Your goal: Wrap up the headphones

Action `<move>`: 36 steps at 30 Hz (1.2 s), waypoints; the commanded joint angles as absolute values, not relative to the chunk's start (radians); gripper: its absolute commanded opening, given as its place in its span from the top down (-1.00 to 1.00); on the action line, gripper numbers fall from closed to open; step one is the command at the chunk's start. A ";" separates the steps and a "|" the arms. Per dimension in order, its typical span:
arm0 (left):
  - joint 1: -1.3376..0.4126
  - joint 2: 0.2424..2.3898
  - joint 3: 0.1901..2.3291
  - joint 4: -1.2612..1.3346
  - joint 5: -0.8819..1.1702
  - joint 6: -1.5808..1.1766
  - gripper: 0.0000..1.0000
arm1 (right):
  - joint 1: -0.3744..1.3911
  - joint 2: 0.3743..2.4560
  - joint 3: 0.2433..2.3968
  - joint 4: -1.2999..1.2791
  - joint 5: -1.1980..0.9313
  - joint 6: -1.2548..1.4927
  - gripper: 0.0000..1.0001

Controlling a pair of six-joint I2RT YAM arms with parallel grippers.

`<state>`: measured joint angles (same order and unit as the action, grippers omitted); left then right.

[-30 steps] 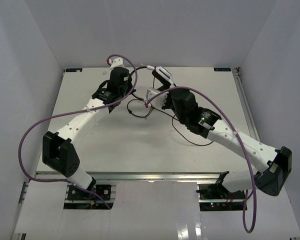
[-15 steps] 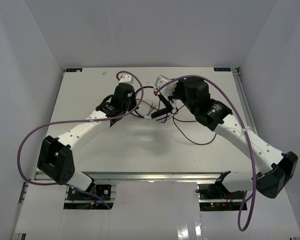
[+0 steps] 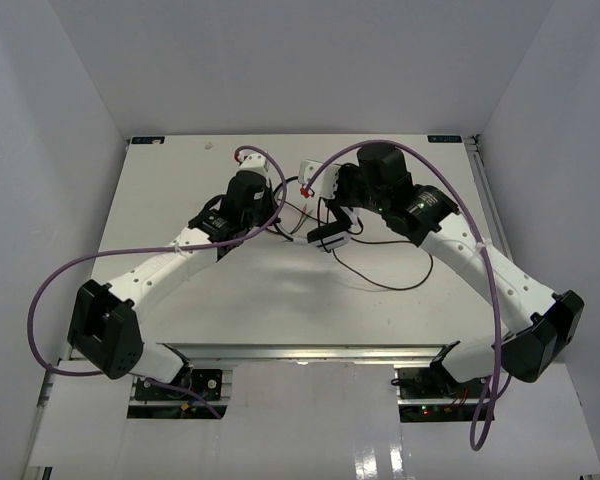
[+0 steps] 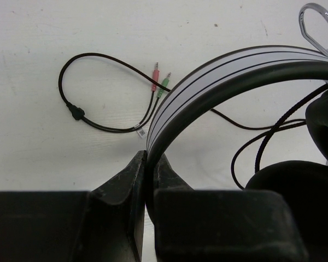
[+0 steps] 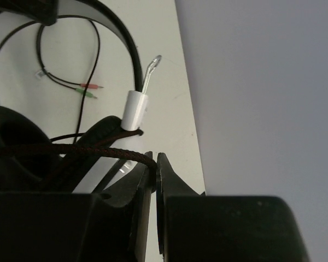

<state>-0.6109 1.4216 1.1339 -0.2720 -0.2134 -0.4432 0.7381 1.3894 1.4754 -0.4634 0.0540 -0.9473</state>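
While the left hand (image 4: 150, 164) clamps the headphones (image 4: 295, 183) by their stiff-looking headband (image 4: 208, 87), the right hand (image 5: 154, 164) pinches the limp-looking cable (image 5: 98, 148).

Even, diffuse light falls from above in the top view. The white surface (image 3: 280, 290) and the walls (image 3: 300, 60) are bright, and the shadows on the surface are soft and pale. A glossy strip (image 3: 380, 455) at the near edge carries a smear of glare.

In the left wrist view the surface is bright and slightly grainy. The headphones (image 4: 235, 71) throw a faint, blurred shadow beneath the band, and a chrome loop (image 4: 317, 16) at the far right glints. The left claw (image 4: 151, 169) is underexposed, almost black and soft.

The right wrist view is dimmer and greyer. The right claw (image 5: 154, 164) and the braided cable (image 5: 98, 150) nearest the lens are out of focus.
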 commanded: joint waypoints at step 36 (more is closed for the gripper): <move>-0.642 1.437 1.142 -0.209 -0.048 -0.449 1.00 | 0.779 1.341 1.400 -0.295 0.317 -1.034 0.85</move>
